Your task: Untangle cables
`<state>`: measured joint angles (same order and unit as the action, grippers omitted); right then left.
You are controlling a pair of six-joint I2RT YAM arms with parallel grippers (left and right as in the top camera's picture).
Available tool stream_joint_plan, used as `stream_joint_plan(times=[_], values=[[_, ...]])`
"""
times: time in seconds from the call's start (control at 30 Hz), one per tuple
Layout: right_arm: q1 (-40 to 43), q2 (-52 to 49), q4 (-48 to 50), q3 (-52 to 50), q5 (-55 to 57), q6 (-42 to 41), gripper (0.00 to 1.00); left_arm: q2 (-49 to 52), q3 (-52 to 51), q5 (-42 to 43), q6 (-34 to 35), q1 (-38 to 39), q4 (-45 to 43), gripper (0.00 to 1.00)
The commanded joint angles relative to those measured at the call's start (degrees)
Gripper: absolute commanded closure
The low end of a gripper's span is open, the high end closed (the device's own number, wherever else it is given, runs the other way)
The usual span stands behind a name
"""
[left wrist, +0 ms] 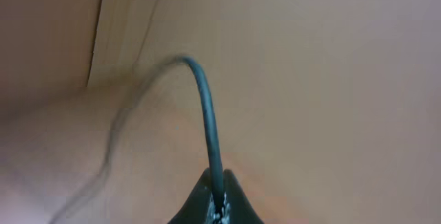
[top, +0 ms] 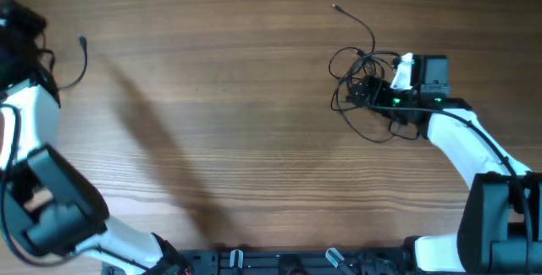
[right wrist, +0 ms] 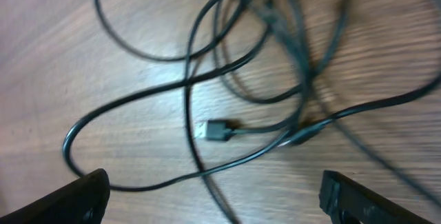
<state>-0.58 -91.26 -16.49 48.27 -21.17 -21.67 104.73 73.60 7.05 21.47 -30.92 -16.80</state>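
At the table's far left my left gripper (left wrist: 219,200) is shut on one thin black cable (left wrist: 205,107). In the overhead view that strand (top: 85,59) (top: 52,85) curls up from the left gripper to a small plug end. At the right, the other cables (top: 360,76) lie in a tangled bundle on the wood, with one loose end (top: 335,8) trailing up and left. My right gripper (top: 366,89) hovers over this bundle. In the right wrist view it (right wrist: 217,203) is open, with crossing strands (right wrist: 275,79) and a small flat plug (right wrist: 217,130) between and beyond its fingers; nothing is held.
The wooden table (top: 229,97) stretches between the two arms. The right arm's own thicker black cable (top: 491,148) runs along its white link. A dark rail (top: 279,262) lines the near edge.
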Motion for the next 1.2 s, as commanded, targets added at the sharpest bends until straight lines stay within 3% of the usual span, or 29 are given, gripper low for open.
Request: stream_joint_plan(times=[0.0,0.13,0.17,0.23,0.43,0.6,0.77,0.97,1.17], values=[[-4.4,1.1,-0.7,0.7,4.6,-0.8,0.00,6.6,0.3,1.7,-1.1,-0.1,5.1,0.96],[-7.5,1.1,-0.7,0.7,5.1,-1.1,0.00,9.2,0.3,1.7,1.9,-0.1,10.6,0.96],[-8.2,1.1,-0.7,0.7,5.1,-1.3,0.00,9.2,0.3,1.7,3.5,-0.1,12.3,0.82],[-9.3,1.1,-0.7,0.7,5.1,-1.3,0.00,9.2,0.3,3.0,7.4,-0.1,13.7,0.00],[-11.5,2.7,-2.2,0.7,4.9,-2.7,0.00,3.4,0.3,20.3,9.5,0.8,14.4,0.00],[-11.5,8.9,-3.8,0.7,7.0,-3.5,0.00,-7.7,0.3,20.1,9.4,3.5,20.8,0.00],[-11.5,19.0,-5.6,0.7,19.4,-7.1,0.00,-17.8,0.3,20.1,9.4,10.9,30.9,0.00],[-11.5,25.8,-10.0,0.7,30.6,-11.8,0.00,-18.4,0.3,20.2,9.4,23.1,41.6,0.00],[-10.2,25.8,-16.5,0.5,33.8,-26.6,0.00,-15.1,0.2,20.2,7.0,38.7,46.4,0.00]])
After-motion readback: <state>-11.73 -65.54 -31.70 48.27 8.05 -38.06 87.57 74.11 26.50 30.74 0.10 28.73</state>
